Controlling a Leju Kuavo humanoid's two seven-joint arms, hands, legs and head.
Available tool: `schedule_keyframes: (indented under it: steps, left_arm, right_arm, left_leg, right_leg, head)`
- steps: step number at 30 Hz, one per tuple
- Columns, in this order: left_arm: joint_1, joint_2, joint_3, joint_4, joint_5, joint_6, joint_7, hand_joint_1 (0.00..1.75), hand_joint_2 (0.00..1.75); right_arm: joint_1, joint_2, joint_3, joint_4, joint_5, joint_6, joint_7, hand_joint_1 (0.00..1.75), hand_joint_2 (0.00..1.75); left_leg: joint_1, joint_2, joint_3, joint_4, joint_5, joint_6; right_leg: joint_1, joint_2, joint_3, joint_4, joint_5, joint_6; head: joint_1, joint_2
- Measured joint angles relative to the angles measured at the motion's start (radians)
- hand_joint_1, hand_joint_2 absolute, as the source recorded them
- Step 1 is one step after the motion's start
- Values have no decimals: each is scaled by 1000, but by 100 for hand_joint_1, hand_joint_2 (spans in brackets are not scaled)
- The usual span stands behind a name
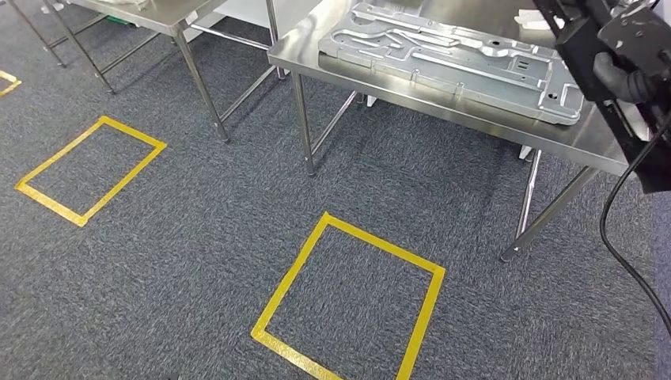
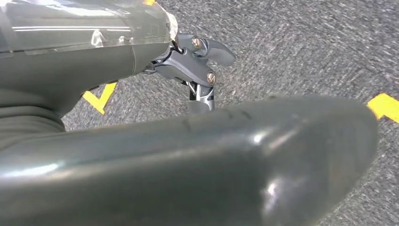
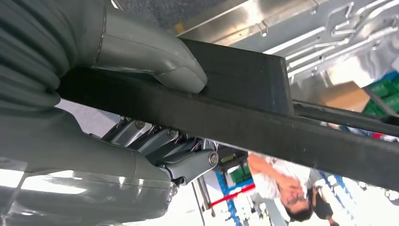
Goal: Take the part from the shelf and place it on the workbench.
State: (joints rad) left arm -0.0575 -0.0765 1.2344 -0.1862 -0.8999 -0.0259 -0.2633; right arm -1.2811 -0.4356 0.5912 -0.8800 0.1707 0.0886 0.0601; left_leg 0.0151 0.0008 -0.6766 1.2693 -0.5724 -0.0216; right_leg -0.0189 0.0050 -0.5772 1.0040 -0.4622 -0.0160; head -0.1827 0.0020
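Note:
A black, flat, angular part (image 1: 642, 154) hangs at the far right edge of the head view, above the right end of the steel workbench (image 1: 589, 138). My right hand (image 1: 625, 73) grips it near its lower end. In the right wrist view the part (image 3: 263, 110) runs as a long black bar, with the grey thumb (image 3: 155, 56) pressed on one face and the fingers (image 3: 181, 155) wrapped against the other. My left hand (image 2: 202, 66) hangs over the carpet and holds nothing; its thick thumb (image 2: 244, 160) stands apart from the fingers.
A large silver machined plate (image 1: 455, 55) covers much of the workbench top. A second steel table (image 1: 162, 17) stands at the back left. Yellow tape squares (image 1: 348, 297) (image 1: 87, 170) mark the grey carpet. A black cable (image 1: 621, 245) dangles at the right. A person (image 3: 277, 181) is beyond the part.

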Motion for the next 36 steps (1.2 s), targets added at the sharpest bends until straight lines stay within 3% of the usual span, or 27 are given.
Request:
schedule_keyframes:
  steps: [2, 3, 4, 5, 7, 8, 10, 11, 13, 14, 16, 17, 18, 19, 22, 23, 25, 27, 29, 31, 32, 33, 34, 35, 36]
  left_arm:
    - [4, 0, 0, 0, 1, 0, 0, 0, 0]
    - [5, 0, 0, 0, 1, 0, 0, 0, 0]
    - [5, 0, 0, 0, 2, 0, 0, 0, 0]
    - [7, 0, 0, 0, 2, 0, 0, 0, 0]
    - [10, 2, 0, 0, 2, 0, 0, 0, 0]
    - [11, 2, 0, 1, 2, 0, 1, 0, 0]
    - [9, 2, 0, 1, 2, 0, 0, 0, 0]
    - [7, 2, 0, 1, 2, 0, 0, 0, 0]
    - [5, 2, 0, 1, 2, 0, 0, 0, 0]
    - [5, 2, 0, 1, 2, 0, 0, 0, 0]
    - [6, 2, 0, 1, 2, 0, 0, 0, 0]
    - [7, 2, 1, 1, 2, 0, 0, 0, 0]
    - [8, 2, 1, 1, 2, 0, 0, 0, 0]
    - [9, 2, 1, 1, 2, 0, 0, 0, 0]
    - [10, -2, 1, 6, 2, -2, 1, 0, 0]
    - [9, -3, 1, 8, 2, -3, 1, 0, 0]
    - [6, -1, 1, 9, 2, -6, 0, 0, 0]
    - [2, 1, 1, 9, 2, -9, -1, 0, 0]
    - [-1, 2, 1, 10, 2, -11, -1, 0, 0]
    - [1, 2, 1, 10, 2, -12, -1, 0, 0]
    - [3, 3, 1, 10, 2, -11, -1, 0, 0]
    - [4, 3, 1, 10, 2, -9, -1, 0, 0]
    - [6, 3, 1, 10, 3, -8, -1, 0, 0]
    - [8, 3, 1, 10, 3, -7, 0, 0, 0]
    - [10, 3, 2, 10, 3, -6, 0, 0, 0]
  right_arm:
    - [0, 2, 7, 4, -10, 8, 2, 175, 175]
    - [-2, 4, 11, 6, -14, 10, 2, 175, 175]
    - [-4, 7, 16, 10, -17, 11, 2, 175, 175]
    - [-7, 10, 20, 14, -18, 11, 3, 175, 175]
    - [-16, 17, 30, 23, -20, 12, 4, 175, 175]
    - [-21, 19, 34, 27, -20, 12, 5, 175, 175]
    - [-33, 23, 39, 30, -21, 12, 6, 175, 175]
    - [-39, 23, 40, 31, -22, 12, 5, 175, 175]
    - [-46, 24, 43, 33, -23, 11, 4, 175, 175]
    - [-48, 24, 45, 35, -24, 12, 4, 175, 175]
    - [-46, 24, 49, 40, -24, 12, 5, 175, 175]
    - [-44, 24, 50, 43, -24, 12, 6, 175, 175]
    - [-43, 24, 51, 45, -24, 12, 6, 175, 175]
    - [-43, 24, 52, 47, -24, 12, 6, 175, 175]
    - [-44, 24, 54, 56, -26, 13, 6, 175, 175]
    - [-46, 25, 56, 58, -27, 14, 5, 175, 175]
    - [-58, 29, 60, 62, -30, 20, 2, 175, 175]
    - [-75, 36, 66, 65, -35, 27, -6, 175, 175]
    - [-86, 47, 77, 71, -40, 31, -12, 175, 175]
    - [-87, 60, 92, 80, -44, 32, -14, 175, 175]
    - [-86, 66, 99, 85, -45, 31, -15, 175, 175]
    - [-84, 71, 105, 90, -46, 28, -16, 175, 175]
    - [-84, 76, 110, 94, -46, 24, -18, 175, 175]
    - [-83, 81, 114, 98, -46, 20, -20, 175, 175]
    - [-82, 85, 119, 104, -46, 16, -21, 175, 175]
  left_leg:
    - [-3, 0, -48, 5, -24, 5]
    - [-5, 0, -53, -33, -10, 11]
    - [-8, 0, -51, -88, 29, 18]
    - [-13, -1, -44, -149, 95, 27]
    - [-21, -3, -28, -228, 190, 40]
    - [-23, -4, -21, -244, 210, 44]
    - [-23, -5, 2, -255, 198, 54]
    - [-20, -5, 17, -264, 192, 60]
    - [-17, -8, 48, -278, 178, 68]
    - [-17, -10, 63, -282, 168, 71]
    - [-16, -15, 97, -287, 143, 72]
    - [-17, -17, 116, -287, 128, 72]
    - [-18, -19, 136, -288, 113, 71]
    - [-19, -20, 158, -288, 97, 71]
    - [-20, -22, 205, -291, 50, 63]
    - [-20, -22, 217, -293, 42, 58]
    - [-21, -21, 232, -286, 41, 46]
    - [-21, -18, 204, -213, 63, 37]
    - [-16, -16, 118, -79, 61, 27]
    - [-9, -14, 24, 13, -8, 18]
    - [-7, -12, -8, 19, -48, 13]
    - [-4, -11, -28, -2, -71, 9]
    - [-3, -8, -37, -46, -58, 6]
    - [-2, -6, -40, -107, 0, 5]
    - [-2, -3, -41, -174, 93, 7]
  right_leg:
    - [3, 3, 33, 0, -27, 0]
    - [4, 4, 51, -1, -41, 0]
    - [6, 4, 69, -1, -55, 2]
    - [7, 5, 86, -1, -69, 4]
    - [10, 9, 112, -8, -93, 13]
    - [11, 11, 121, -11, -98, 20]
    - [11, 11, 127, 4, -88, 34]
    - [9, 9, 114, 37, -74, 40]
    - [6, 5, 48, 145, -61, 49]
    - [6, 4, 3, 202, -76, 53]
    - [5, 3, -76, 263, -148, 57]
    - [5, 2, -101, 259, -179, 58]
    - [6, 2, -114, 231, -186, 57]
    - [7, 1, -119, 183, -155, 54]
    - [21, -5, -117, 16, 73, 29]
    - [27, -5, -114, -11, 115, 19]
    - [28, -1, -94, -24, 107, 4]
    - [22, 0, -62, -32, 91, -7]
    - [18, 0, -27, -34, 65, -13]
    - [15, 3, 10, -35, 32, -13]
    - [13, 5, 31, -35, 15, -11]
    - [11, 7, 53, -35, -3, -7]
    - [8, 8, 76, -35, -22, -3]
    - [6, 7, 98, -35, -41, 2]
    - [5, 7, 119, -33, -61, 7]
  head:
    - [0, 0]
    - [0, 0]
    - [0, 0]
    - [0, 0]
    - [0, 0]
    - [0, 0]
    - [0, 0]
    - [0, 0]
    - [0, 0]
    - [0, 0]
    - [0, 0]
    - [0, 0]
    - [0, 0]
    - [0, 0]
    - [0, 0]
    - [1, 0]
    - [1, 0]
    - [0, 0]
    - [0, 0]
    - [0, 0]
    - [0, 0]
    - [0, 0]
    - [0, 0]
    - [0, 0]
    - [0, 0]
